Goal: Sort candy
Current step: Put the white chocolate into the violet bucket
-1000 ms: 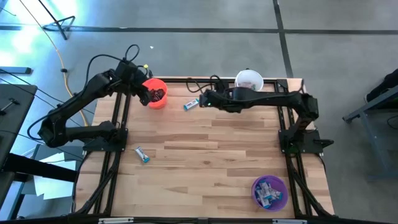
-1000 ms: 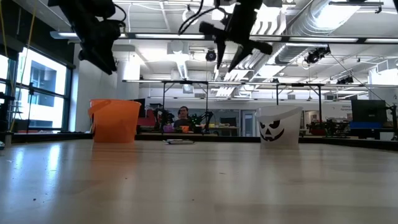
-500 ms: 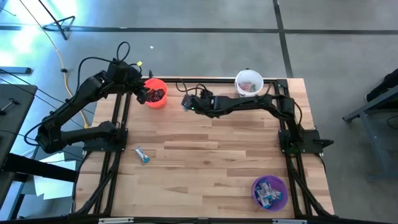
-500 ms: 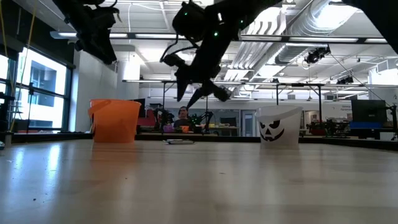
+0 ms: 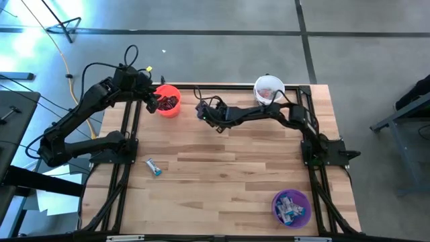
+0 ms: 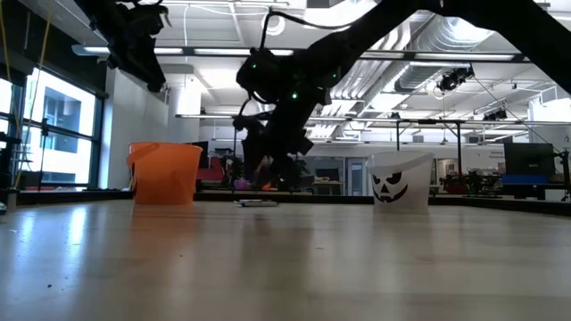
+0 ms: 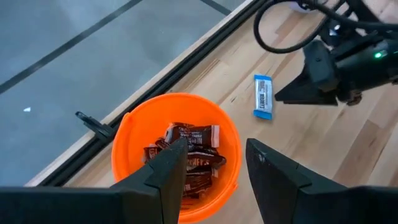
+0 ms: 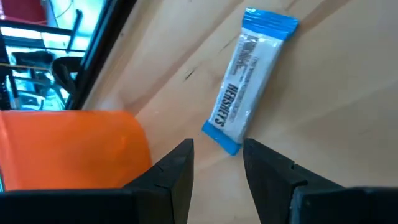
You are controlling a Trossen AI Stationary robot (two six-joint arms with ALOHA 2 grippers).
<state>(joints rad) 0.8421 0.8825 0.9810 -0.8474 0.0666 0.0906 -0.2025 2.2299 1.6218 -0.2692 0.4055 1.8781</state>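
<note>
I'm lowering my right pincer (image 8: 214, 163), jaws apart and empty, over the blue-and-white candy (image 8: 247, 79) lying flat on the surface (image 5: 228, 168) beside the orange cup (image 7: 176, 154). Left pincer (image 7: 214, 163) hovering apart over that cup's dark candy (image 7: 186, 155). Risk: wrapper lying flat, fingertips may skid and push it away.

My right claw (image 8: 216, 163) low over blue-and-white candy (image 8: 247, 81); bare wood all round it. Orange cup (image 8: 74, 149) stands near, on one side. My left claw (image 7: 214, 165) above orange cup, nothing between. Table (image 5: 228, 175) middle wide open.
</note>
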